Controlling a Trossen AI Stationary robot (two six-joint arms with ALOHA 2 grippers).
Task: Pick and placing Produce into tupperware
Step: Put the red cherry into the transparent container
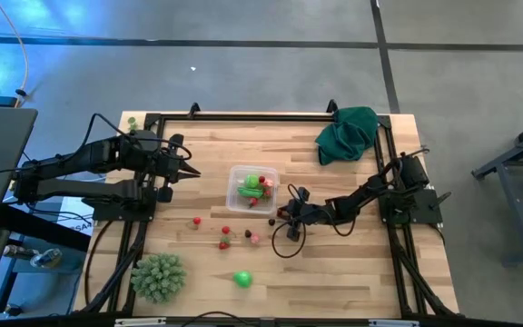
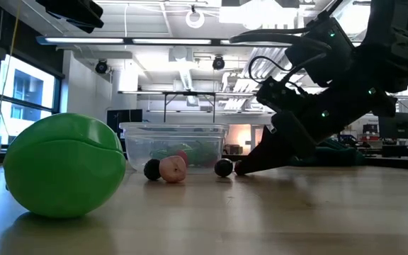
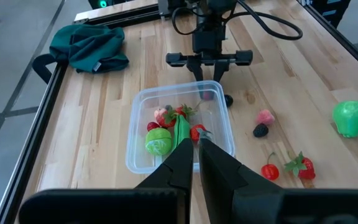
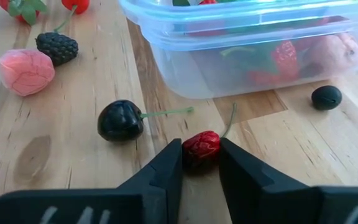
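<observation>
The right gripper [image 4: 201, 163] is lowered to the wooden table [image 1: 334, 272], just beside the near wall of the tupperware [image 4: 247, 46]. Its jaws are drawn narrow around a small dark-red cherry [image 4: 201, 148], which sits between the 2 fingertips and appears to be touched by both; its thin stem runs forward toward the container. Just ahead of the jaws and to one side, a black cherry [image 4: 120, 120] with a green stem is seen lying on the wood. Farther ahead on that side, a pink raspberry-like piece [image 4: 26, 71] and a blackberry [image 4: 57, 47] lie close together. To the other side of the jaws, a small dark berry [image 4: 326, 97] rests near the container's corner. Red and green produce is seen through the clear walls.

The left gripper [image 3: 196, 163] is held above the table with its jaws pressed together and nothing between them; the tupperware lies directly ahead of its fingertips. A green round fruit [image 1: 242, 279] lies well apart from both grippers.
</observation>
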